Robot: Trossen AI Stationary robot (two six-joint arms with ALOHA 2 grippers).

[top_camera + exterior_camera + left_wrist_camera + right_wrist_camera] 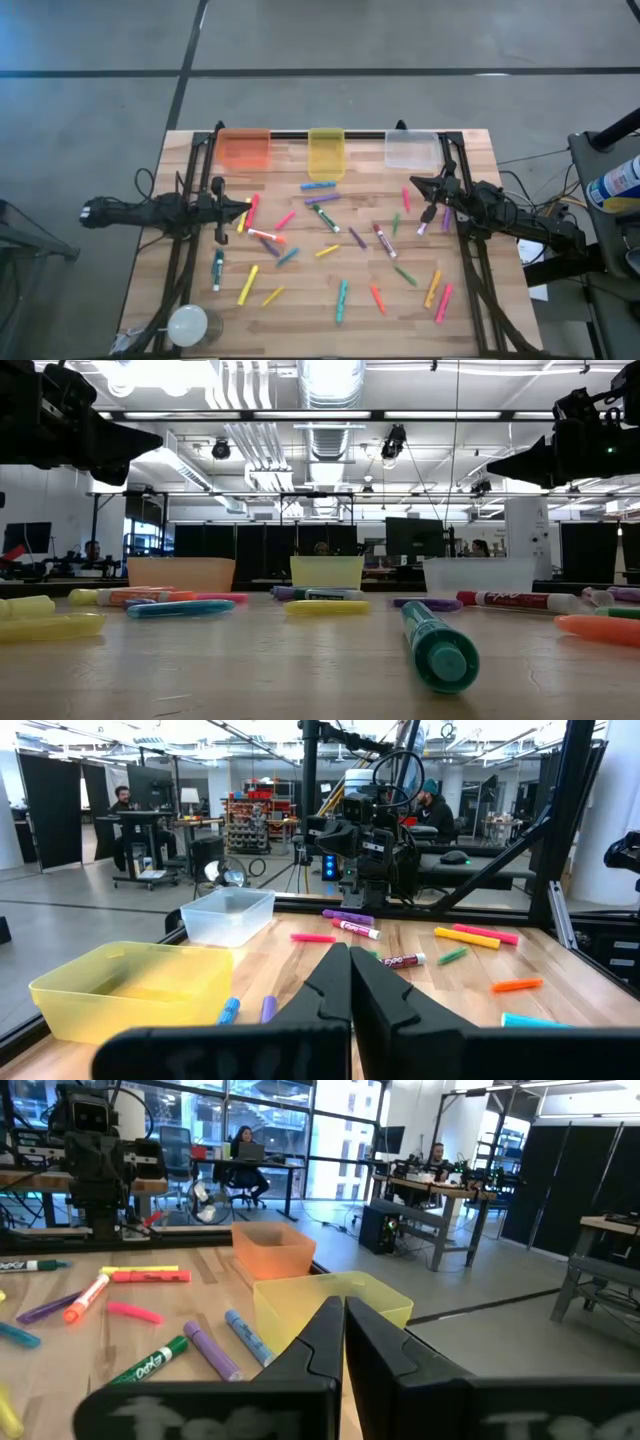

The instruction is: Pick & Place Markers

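Observation:
Many short capped markers (325, 250) in pink, yellow, green, blue, purple, orange and red lie flat and scattered over the wooden table; in the low view a teal marker (438, 643) lies nearest. My left gripper (247, 206) hovers shut above the table's left side, over pink and yellow markers. My right gripper (412, 183) hovers shut above the right side, near the clear bin. In the wrist views my left gripper (349, 952) and my right gripper (343, 1302) show their fingers together, holding nothing.
Three small bins stand along the far edge: orange bin (244, 148), yellow bin (326, 152), clear bin (411, 149). A round white object (188, 324) sits at the near left corner. People sit at desks in the room beyond.

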